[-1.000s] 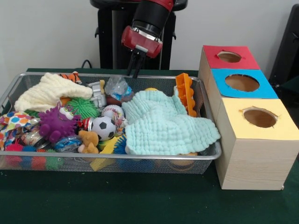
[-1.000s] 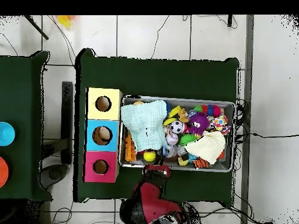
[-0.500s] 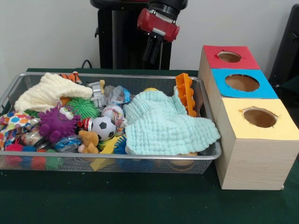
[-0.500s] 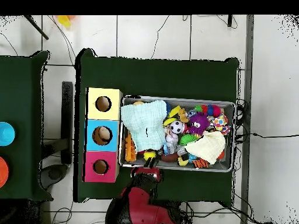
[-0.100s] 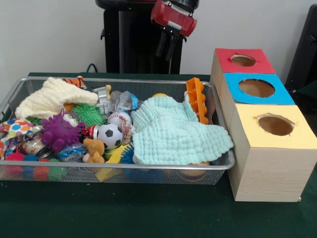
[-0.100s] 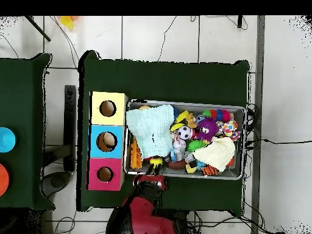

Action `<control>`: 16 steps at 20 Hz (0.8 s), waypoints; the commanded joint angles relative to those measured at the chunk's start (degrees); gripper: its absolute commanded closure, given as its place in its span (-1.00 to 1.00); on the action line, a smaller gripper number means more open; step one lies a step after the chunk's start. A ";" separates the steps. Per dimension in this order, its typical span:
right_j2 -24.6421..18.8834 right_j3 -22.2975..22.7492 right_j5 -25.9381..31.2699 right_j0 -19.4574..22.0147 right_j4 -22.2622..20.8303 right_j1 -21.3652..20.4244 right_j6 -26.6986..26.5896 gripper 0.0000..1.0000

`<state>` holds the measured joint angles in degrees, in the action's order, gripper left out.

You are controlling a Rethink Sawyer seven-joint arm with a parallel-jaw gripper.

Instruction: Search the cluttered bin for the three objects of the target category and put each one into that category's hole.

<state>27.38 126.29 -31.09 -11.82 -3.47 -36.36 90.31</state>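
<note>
I see the desk [image 5: 148, 218], covered in dark green, carrying everything. On it sits the wire mesh bin [image 5: 29, 171], crammed with toys, and just beside its right end, from the front, the wooden box [image 5: 270, 173] with a red hole [image 5: 243, 60], a blue hole [image 5: 256, 88] and a yellow hole [image 5: 275, 125] in a row. In the bin, a mint green cloth [image 5: 173, 131] covers the right half, and a cream cloth [image 5: 49, 96] lies at the far left. Between them I make out a purple spiky toy [image 5: 58, 131], a green spiky ball [image 5: 88, 114], a soccer ball [image 5: 109, 136], a baseball [image 5: 119, 119] and a small brown plush [image 5: 92, 150]. An orange toy [image 5: 196, 99] leans at the far rim. The pincer [image 5: 167, 47] hangs above the bin's far edge, touching nothing, its fingers close together and empty.
</note>
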 commanded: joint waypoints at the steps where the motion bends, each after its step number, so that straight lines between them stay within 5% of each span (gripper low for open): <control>1: -2.15 -2.90 -1.26 2.03 1.44 1.45 10.47 -1.00; 16: -7.24 -5.73 -8.45 11.29 -4.79 6.69 12.57 -1.00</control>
<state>27.24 126.27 -33.48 -4.01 -5.22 -33.07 90.31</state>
